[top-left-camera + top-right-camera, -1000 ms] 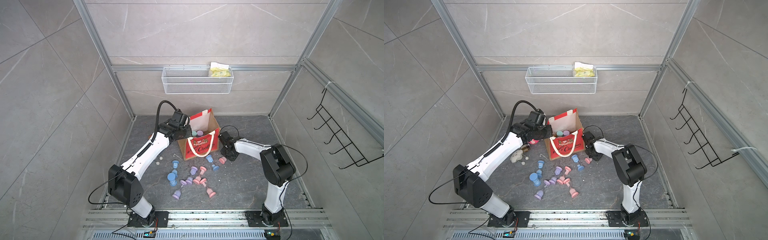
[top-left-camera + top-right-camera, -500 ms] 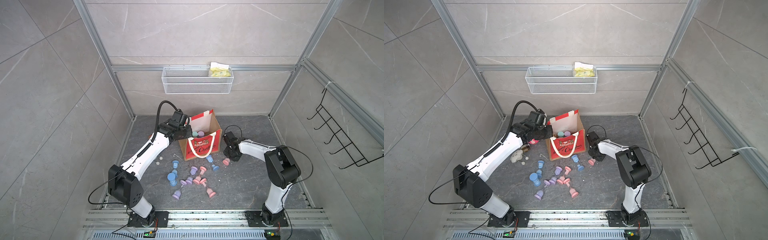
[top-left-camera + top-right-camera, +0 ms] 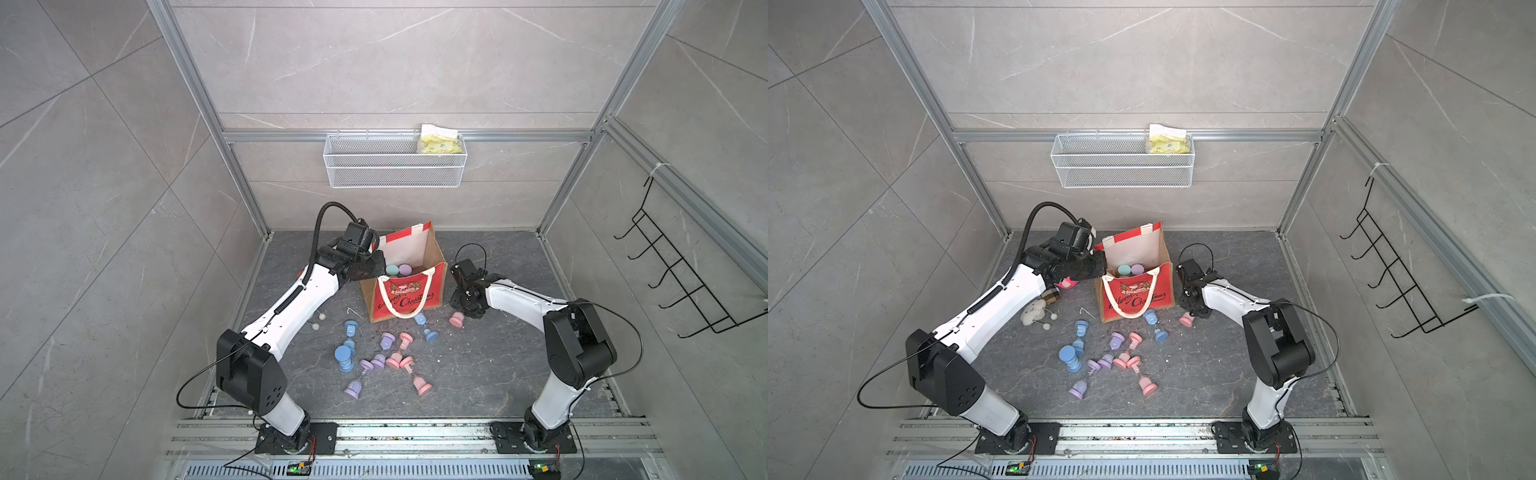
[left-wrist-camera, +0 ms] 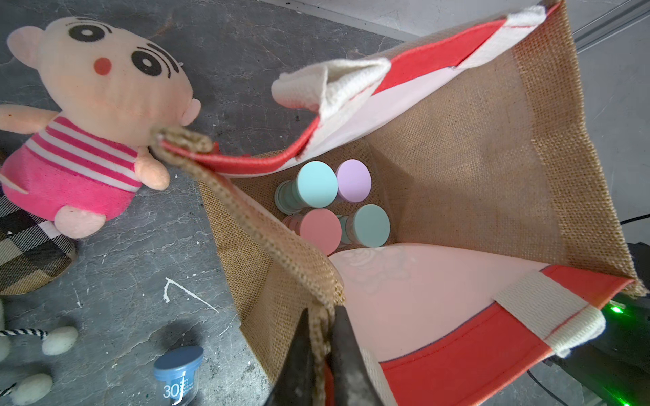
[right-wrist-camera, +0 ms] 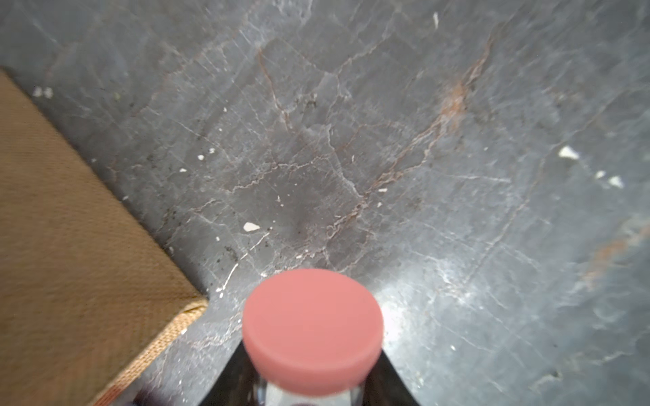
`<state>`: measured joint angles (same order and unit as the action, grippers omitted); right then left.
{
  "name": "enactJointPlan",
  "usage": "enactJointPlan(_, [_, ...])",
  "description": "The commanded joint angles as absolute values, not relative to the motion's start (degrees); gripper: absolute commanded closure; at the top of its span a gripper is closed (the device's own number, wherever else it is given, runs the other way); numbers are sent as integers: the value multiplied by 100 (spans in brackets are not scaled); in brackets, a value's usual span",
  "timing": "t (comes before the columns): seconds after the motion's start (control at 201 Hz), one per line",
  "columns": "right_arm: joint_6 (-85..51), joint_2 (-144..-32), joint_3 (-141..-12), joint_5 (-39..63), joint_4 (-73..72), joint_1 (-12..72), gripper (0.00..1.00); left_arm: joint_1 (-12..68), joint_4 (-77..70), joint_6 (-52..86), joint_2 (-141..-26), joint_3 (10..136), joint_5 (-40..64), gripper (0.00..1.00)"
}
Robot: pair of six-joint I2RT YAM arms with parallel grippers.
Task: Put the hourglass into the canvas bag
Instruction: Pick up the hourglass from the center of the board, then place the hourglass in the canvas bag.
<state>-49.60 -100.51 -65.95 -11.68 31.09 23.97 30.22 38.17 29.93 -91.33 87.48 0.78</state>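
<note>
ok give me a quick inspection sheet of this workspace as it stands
surface: dark grey stone floor, white flecks
job's things: canvas bag upright and open, four hourglasses inside; loose hourglasses scattered before it
clutter: plush doll, white plush toy by left arm
grippers: left gripper shut on the bag's rim; right gripper shut on pink hourglass
cables: black cable looped above each wrist
surroundings: white wire basket holding yellow packet, black hook rack
</note>
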Motion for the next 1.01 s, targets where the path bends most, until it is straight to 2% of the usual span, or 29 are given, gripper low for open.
enactJointPlan(0.0, [-4689,-9633,-6501,-1412,3280,2381,87,3024,3491,2845,-9074,8970,421,100])
enactJointPlan(0.284, [-4208,-8532,-6738,-1655,3810,2379,94,3032,3476,2859,-9149,9046,454,100])
enactJointPlan(0.582, [-3606,-7933,-8005,-1665,4507,2506,99,3033,3421,2993,-9268,9155,538,100])
enactJointPlan(0.776, [-3311,-8283,-9256,-1920,4812,3058,100,3048,3380,3039,-9312,9167,534,100])
enactJointPlan(1.005, [-3117,-9216,-10712,-1900,4755,3705,100,3050,3375,3092,-9333,9163,519,100])
